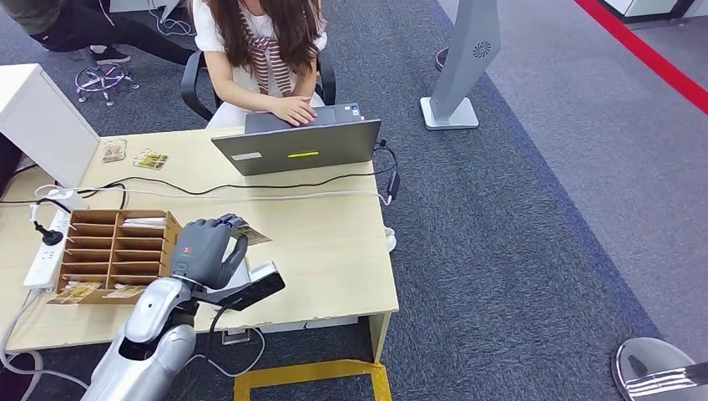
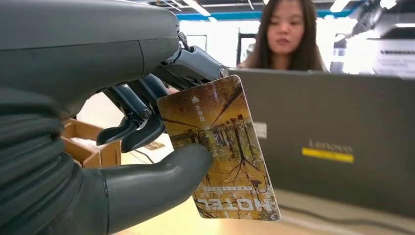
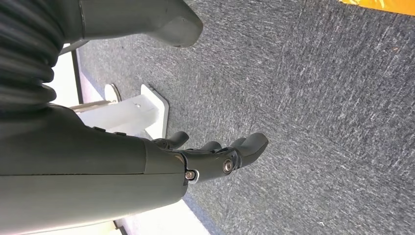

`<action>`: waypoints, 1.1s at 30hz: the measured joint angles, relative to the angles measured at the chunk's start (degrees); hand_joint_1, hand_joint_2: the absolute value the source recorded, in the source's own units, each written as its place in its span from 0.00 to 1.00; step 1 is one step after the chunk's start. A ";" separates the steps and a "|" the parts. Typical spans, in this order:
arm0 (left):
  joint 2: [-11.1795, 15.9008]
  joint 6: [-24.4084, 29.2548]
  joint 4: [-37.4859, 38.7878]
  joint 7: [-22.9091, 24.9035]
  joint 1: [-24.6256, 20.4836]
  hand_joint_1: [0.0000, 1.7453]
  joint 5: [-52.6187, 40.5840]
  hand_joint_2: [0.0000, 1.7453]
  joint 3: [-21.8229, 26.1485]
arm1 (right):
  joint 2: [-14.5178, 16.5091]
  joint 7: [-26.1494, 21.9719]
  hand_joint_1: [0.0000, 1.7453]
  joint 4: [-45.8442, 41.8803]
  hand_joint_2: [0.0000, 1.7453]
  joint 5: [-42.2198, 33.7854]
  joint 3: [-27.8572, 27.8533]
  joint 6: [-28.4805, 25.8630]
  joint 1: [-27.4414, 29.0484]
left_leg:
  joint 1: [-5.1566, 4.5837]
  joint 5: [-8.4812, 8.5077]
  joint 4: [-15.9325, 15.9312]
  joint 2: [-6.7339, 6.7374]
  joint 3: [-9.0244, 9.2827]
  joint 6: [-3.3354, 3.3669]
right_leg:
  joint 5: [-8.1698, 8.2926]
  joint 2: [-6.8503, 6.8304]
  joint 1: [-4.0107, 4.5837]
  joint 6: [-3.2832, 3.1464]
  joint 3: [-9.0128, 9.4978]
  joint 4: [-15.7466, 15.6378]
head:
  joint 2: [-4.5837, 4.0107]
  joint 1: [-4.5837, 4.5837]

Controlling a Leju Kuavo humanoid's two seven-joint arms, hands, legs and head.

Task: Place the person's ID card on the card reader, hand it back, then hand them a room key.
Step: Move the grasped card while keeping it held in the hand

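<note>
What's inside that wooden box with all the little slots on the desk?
The wooden box has rows of open slots. A pale card lies in a top one and yellow-brown cards in the two bottom ones; the others look dark and shadowed. The robot hand holding the hotel key card covers its right end.

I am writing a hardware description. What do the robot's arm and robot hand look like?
The left arm is silver and smooth, with a black cable beside it. The left robot hand is dark grey with a small red mark, a ribbed grey cover, a thick thumb and darker fingers. The right robot hand looks alike.
</note>
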 joint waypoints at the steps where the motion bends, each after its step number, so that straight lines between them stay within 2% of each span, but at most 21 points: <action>1: 0.36 -1.29 -0.25 0.42 0.08 1.00 0.10 1.00 -0.65 | 0.00 0.00 0.00 0.00 1.00 -0.01 -0.13 0.01 0.02 | 0.00 0.01 0.00 0.00 0.00 -0.01 | 0.00 0.00 0.00 0.00 0.00 0.00 | 0.00 0.01; 9: 2.58 -6.85 -0.47 3.45 0.11 1.00 0.63 1.00 -4.35 | 0.00 0.15 0.00 0.02 1.00 -0.16 -0.67 0.00 0.16 | 0.00 0.02 -0.01 0.00 0.01 -0.02 | 0.01 0.00 0.00 -0.01 0.00 0.02 | 0.00 0.00; 18: 3.03 -7.20 0.08 7.37 0.12 1.00 -0.12 1.00 -5.11 | 0.00 0.60 0.00 0.02 1.00 -0.26 -0.84 -0.02 0.17 | 0.00 0.02 0.00 0.00 0.01 -0.02 | 0.01 0.00 0.00 -0.01 -0.01 0.02 | 0.00 0.01; 29: 3.08 -7.08 0.63 8.06 0.12 1.00 -0.37 1.00 -5.15 | 0.00 0.66 0.00 0.02 1.00 -0.29 -0.86 -0.02 0.17 | 0.00 0.02 -0.01 0.00 0.01 -0.02 | 0.01 0.00 0.00 -0.01 -0.01 0.02 | 0.00 0.01; 33: 3.08 -6.68 0.64 10.06 0.15 1.00 -1.91 1.00 -5.16 | 0.00 0.69 0.00 0.02 1.00 -0.34 -0.90 -0.02 0.17 | 0.00 0.02 -0.01 0.00 0.01 -0.02 | 0.01 0.00 0.00 -0.01 0.00 0.02 | 0.00 0.02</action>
